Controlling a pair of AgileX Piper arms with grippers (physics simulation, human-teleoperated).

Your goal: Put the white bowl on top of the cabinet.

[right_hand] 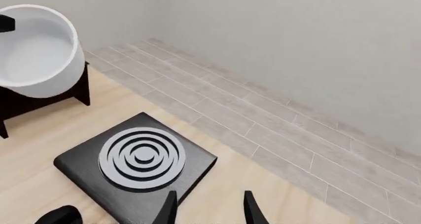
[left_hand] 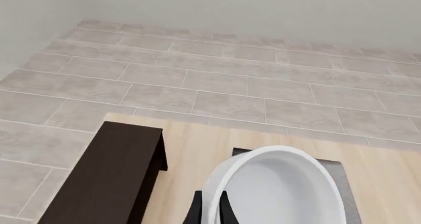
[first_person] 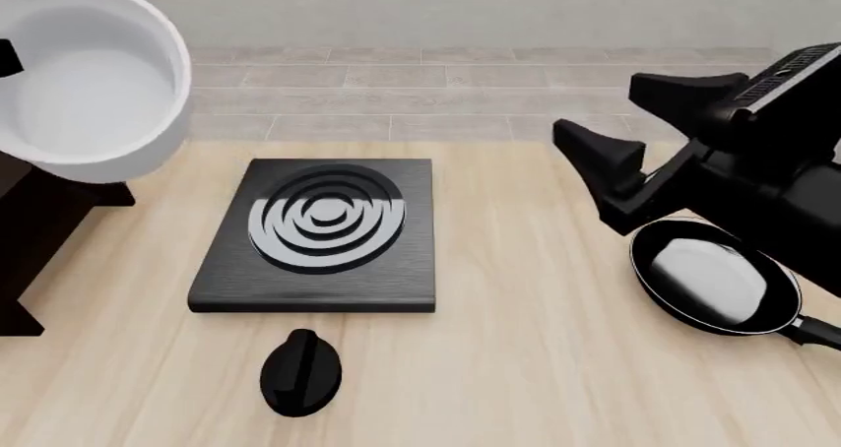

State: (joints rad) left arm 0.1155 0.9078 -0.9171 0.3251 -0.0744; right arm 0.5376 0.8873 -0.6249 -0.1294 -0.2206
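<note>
Finding no brand, label or legible writing on any item in the three views. Surface: pale wood-grain top (first_person: 552,368); beyond its far edge, a floor of grey-beige rectangular tiles (left_hand: 217,86) running to a plain off-white wall (right_hand: 296,46).

Deep glossy white round bowl (first_person: 86,78) raised off the surface at far left in the front view, tilted, hanging by the far end of the large dark brown box-shaped wooden cabinet (first_person: 39,230), not resting on its flat top. Left gripper (left_hand: 209,211) clamped across the bowl's rim, one finger (left_hand: 194,209) outside the wall and one inside, seen in the left wrist view; jaws thus grasping the bowl.

Flat black stove plate with grey concentric rings (first_person: 322,232) lying on the surface just right of the cabinet. Small black knob (first_person: 301,370) lying on the surface near the plate's front edge, apart from it.

Right gripper (first_person: 617,142) held above the surface at right, jaws parted and empty. Black frying pan with whitish glare inside (first_person: 714,278) sitting on the surface below the right arm.
</note>
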